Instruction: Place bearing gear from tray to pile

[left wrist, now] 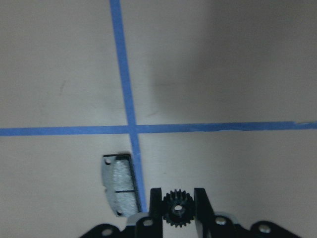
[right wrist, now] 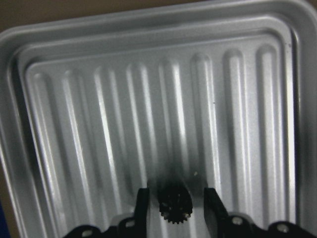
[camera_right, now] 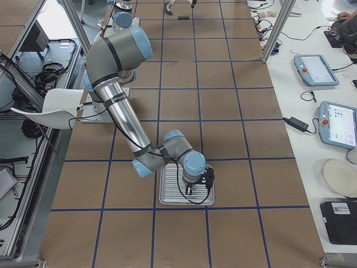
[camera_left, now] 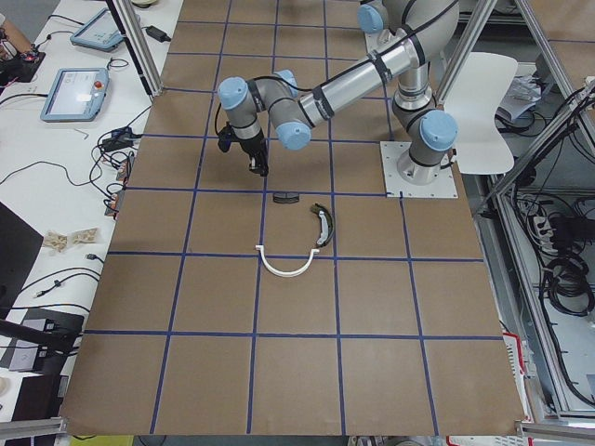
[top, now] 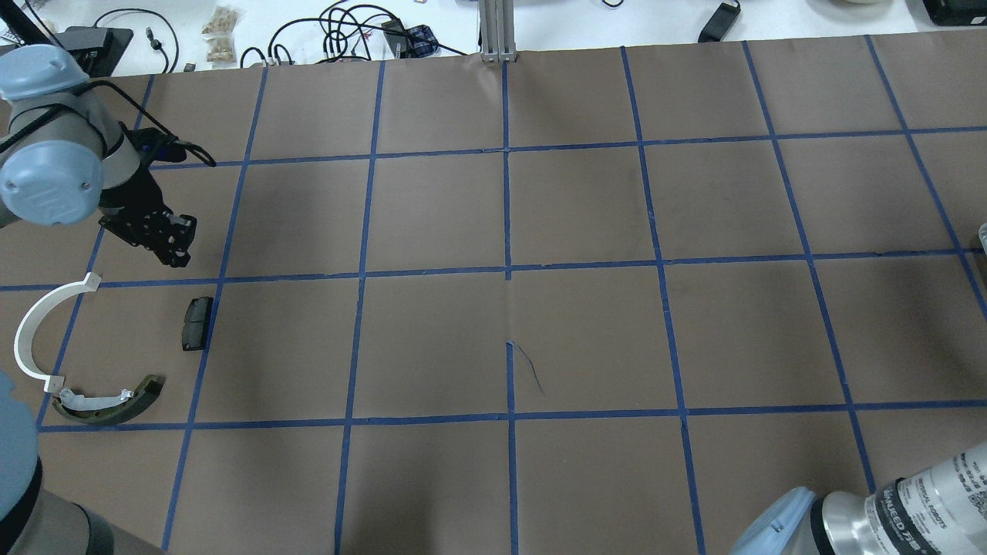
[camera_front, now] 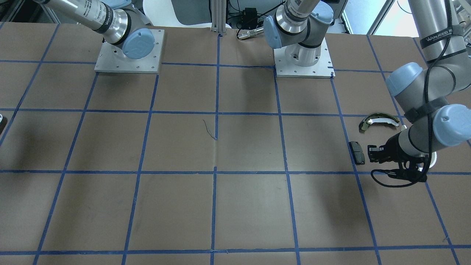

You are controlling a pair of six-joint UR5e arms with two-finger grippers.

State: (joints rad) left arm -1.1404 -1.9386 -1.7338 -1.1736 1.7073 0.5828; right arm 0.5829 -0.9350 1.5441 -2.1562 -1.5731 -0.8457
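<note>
Bearing gear (left wrist: 178,209) by the brake pad (left wrist: 119,182)!
Left gripper (left wrist: 178,194) jaws clamp it; right gripper (right wrist: 176,194) jaws apart, straddling second gear (right wrist: 174,206) on tray (right wrist: 74,124).

My left gripper's (left wrist: 178,192) own housing hides neither the gear's (left wrist: 177,208) lower teeth between the jaws nor the pad's (left wrist: 118,182) near end beside them.

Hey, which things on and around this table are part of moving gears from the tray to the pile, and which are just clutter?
Part of the job:
left gripper, shut on a black gear
right gripper, open around a second gear
metal tray
the pile: white half-ring, brake shoe, black pad

Just lying about:
cables
tablets
white chair
</note>
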